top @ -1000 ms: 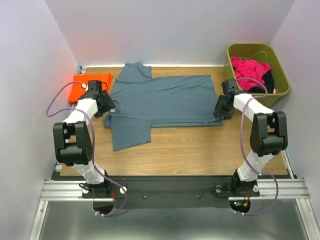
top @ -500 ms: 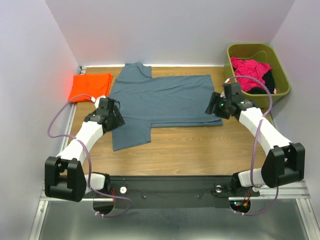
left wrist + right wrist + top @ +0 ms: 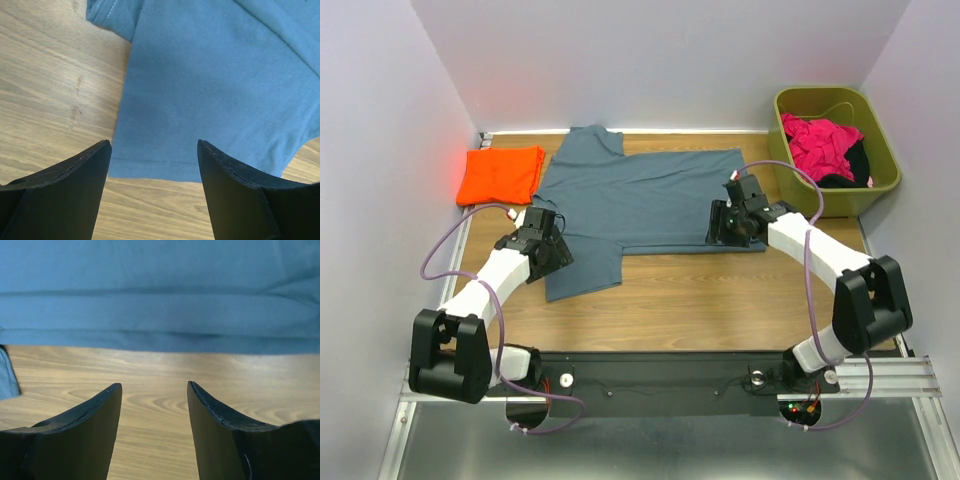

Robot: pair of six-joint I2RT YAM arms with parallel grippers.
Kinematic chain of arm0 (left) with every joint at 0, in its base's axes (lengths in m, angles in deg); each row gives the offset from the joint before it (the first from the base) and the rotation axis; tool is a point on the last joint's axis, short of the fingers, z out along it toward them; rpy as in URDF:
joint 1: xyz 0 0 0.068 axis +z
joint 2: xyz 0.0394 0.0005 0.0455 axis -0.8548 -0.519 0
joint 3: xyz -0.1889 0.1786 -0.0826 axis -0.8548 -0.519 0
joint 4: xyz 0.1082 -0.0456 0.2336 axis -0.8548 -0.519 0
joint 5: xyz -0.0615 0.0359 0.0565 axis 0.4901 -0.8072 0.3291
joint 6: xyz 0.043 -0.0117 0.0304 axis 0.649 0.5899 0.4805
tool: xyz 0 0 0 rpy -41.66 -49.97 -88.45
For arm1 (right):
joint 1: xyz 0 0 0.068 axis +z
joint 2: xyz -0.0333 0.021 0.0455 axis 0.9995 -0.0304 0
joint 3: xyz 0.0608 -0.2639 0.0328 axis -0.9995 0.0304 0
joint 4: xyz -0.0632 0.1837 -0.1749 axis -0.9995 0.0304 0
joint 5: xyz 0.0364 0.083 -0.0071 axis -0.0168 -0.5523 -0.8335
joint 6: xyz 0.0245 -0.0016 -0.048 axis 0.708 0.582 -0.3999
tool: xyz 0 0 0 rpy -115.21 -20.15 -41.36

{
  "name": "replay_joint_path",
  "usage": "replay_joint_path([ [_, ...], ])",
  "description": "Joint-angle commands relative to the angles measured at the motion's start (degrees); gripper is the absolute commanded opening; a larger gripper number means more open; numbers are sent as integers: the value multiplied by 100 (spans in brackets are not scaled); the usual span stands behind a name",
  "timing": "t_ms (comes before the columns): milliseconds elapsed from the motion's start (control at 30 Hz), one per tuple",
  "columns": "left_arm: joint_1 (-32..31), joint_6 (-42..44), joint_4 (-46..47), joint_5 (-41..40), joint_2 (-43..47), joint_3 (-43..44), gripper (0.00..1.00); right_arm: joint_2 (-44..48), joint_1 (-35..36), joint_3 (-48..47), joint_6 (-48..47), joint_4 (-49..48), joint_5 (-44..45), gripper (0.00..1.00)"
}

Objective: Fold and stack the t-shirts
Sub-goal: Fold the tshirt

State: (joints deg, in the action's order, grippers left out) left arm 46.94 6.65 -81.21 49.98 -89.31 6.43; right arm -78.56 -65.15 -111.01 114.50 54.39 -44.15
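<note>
Blue-grey t-shirt point(image 3: 640, 195) spread flat on worktop point(image 3: 720, 300); orange t-shirt point(image 3: 500, 173) folded, far left.
Left hand point(image 3: 550, 252) wide over near sleeve; right hand point(image 3: 720, 225) parted, empty, at body hem. Cloth contact unclear.

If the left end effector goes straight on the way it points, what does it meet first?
Likely the blue-grey t-shirt, its sleeve near the hem, framed by the left end effector's open fingers; depth unclear.

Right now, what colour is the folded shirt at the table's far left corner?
The folded shirt is plain bright orange, best seen in the overhead view.
</note>
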Motion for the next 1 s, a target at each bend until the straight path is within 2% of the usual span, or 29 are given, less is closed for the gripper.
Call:
replay_joint_path([
  [0, -7, -82, 113, -15, -54, -81, 81, -236, -9, -430, -108, -328, -508, 60],
  [233, -7, -161, 209, -6, -414, -310, 79, -615, 395, -588, 121, -415, -871, 60],
  [400, 1, -231, 69, -102, -520, -355, 67, -993, 1184, -966, 428, -521, -916, 59],
  [567, -7, -284, -46, -155, -669, -354, 63, -1581, 1898, -1441, 727, -556, -635, 55],
  [733, -34, -266, -116, -138, -933, -302, 53, -2206, 2530, -1985, 911, -574, -371, 51],
  [967, -69, -266, -116, -138, -986, -302, 42, -2768, 2786, -2223, 1044, -574, -379, 50],
])
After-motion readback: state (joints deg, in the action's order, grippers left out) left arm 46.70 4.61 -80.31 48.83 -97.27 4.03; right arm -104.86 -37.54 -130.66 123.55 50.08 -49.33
